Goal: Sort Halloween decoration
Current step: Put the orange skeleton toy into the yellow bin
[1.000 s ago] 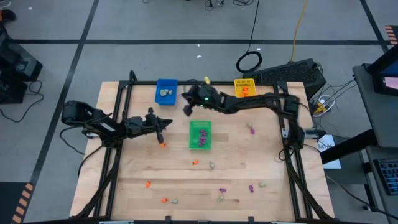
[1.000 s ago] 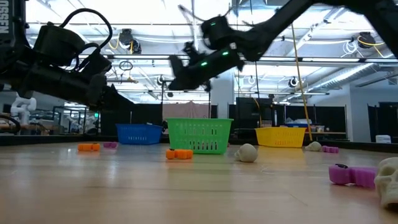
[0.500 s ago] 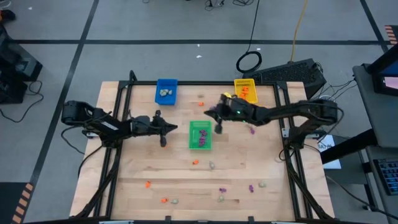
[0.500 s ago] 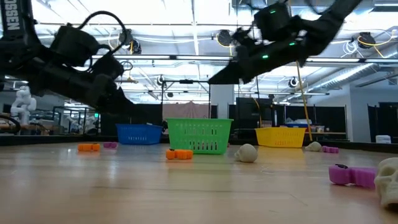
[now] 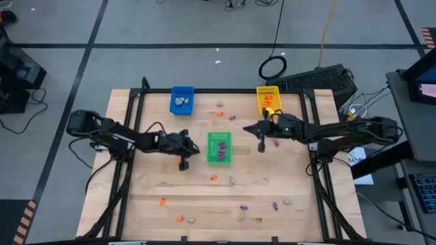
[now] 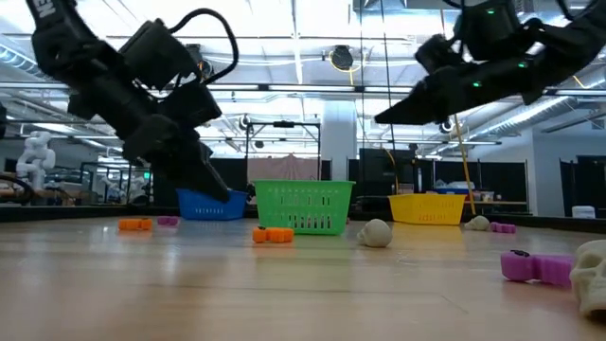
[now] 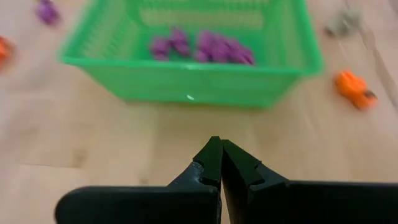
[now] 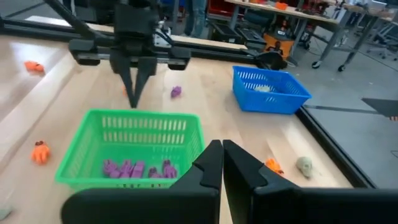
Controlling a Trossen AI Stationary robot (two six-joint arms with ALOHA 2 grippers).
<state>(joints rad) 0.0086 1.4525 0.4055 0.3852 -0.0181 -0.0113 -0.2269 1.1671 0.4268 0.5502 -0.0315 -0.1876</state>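
Note:
The Halloween decoration is many tiny orange, purple and pale grey trinkets scattered on the wooden table, such as an orange one [image 5: 213, 177] and a grey one [image 5: 231, 181]. Purple ones lie in the green tray [image 5: 219, 147], grey ones in the blue tray [image 5: 182, 99], orange ones in the yellow tray [image 5: 268, 97]. My left gripper [image 5: 182, 162] is shut and slants down just left of the green tray [image 7: 193, 56], holding nothing. My right gripper [image 5: 260, 144] is shut and hangs in the air right of the green tray [image 8: 134, 146], also holding nothing.
Loose trinkets lie along the table's near edge [image 5: 241, 217] and behind the green tray [image 5: 231, 117]. A purple one [image 5: 276, 143] lies close to my right gripper. A black frame [image 5: 136, 102] runs round the table top. Grey floor shows left of my left arm.
My right gripper has swept from beside the blue tray toward the table's right edge, across the back of the green tray, staying shut. My left gripper has moved toward the green tray and tipped its fingers downward, staying shut.

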